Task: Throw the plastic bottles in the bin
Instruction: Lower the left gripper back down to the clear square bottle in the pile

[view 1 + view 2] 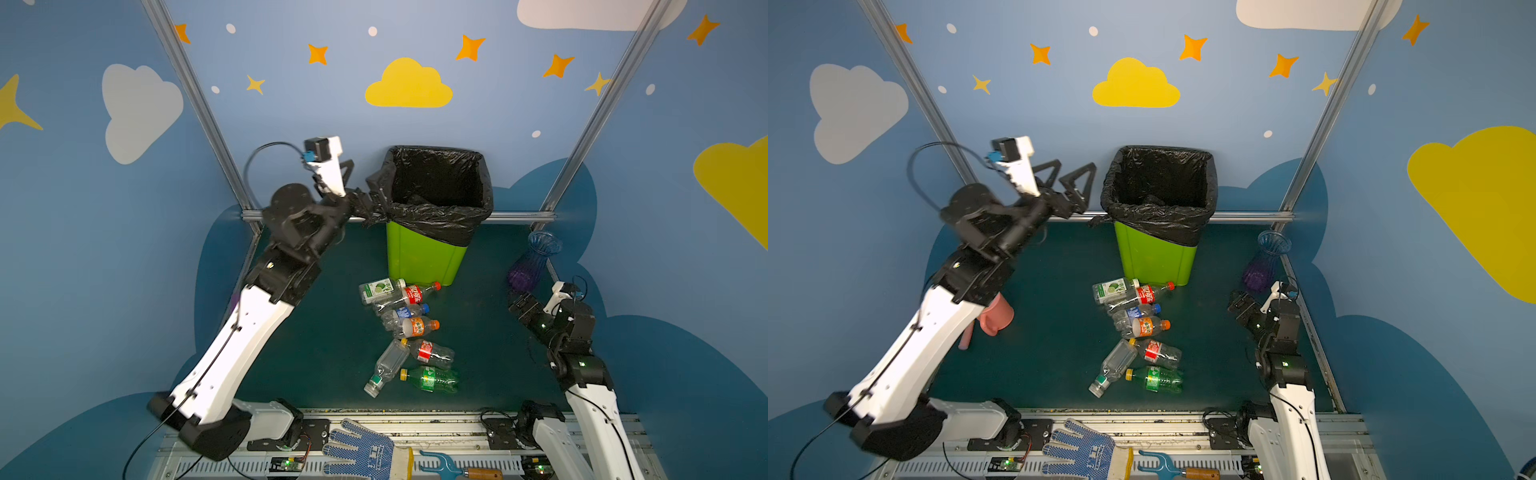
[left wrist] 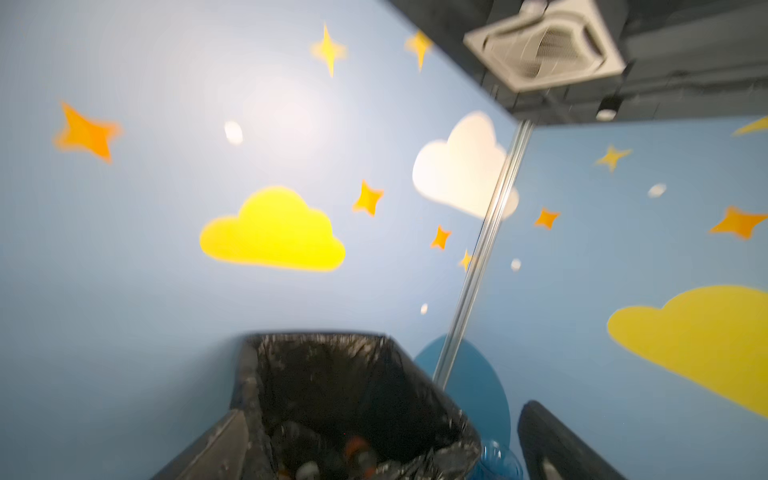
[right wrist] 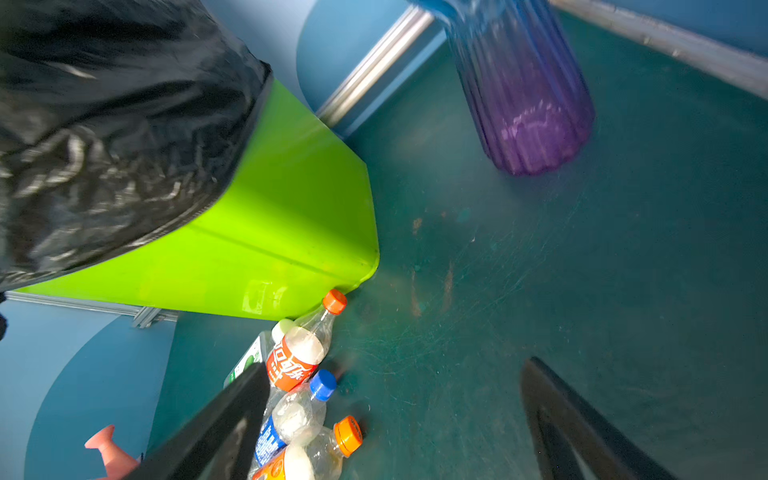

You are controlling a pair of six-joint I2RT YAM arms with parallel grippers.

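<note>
The lime-green bin [image 1: 424, 257] [image 1: 1154, 257] with its black bag stands at the back of the mat. My left gripper [image 1: 361, 180] [image 1: 1069, 183] hangs open and empty just left of the bin's rim. In the left wrist view the gripper [image 2: 382, 449] looks down into the bin [image 2: 316, 338], where blurred plastic bottles [image 2: 357, 453] lie at the bottom. Several more plastic bottles [image 1: 415, 294] [image 1: 1148, 326] lie on the mat in front of the bin, among them a green one [image 1: 432, 379]. My right gripper [image 1: 519, 303] [image 3: 399, 440] is open over bare mat near the vase, well to the right of the bottles.
A ribbed blue-purple vase [image 1: 532, 262] [image 3: 523, 104] stands at the right edge near my right gripper. A pink watering can [image 1: 994, 318] lies under my left arm. A blue glove [image 1: 361, 451] and a hand rake [image 1: 444, 465] rest on the front rail.
</note>
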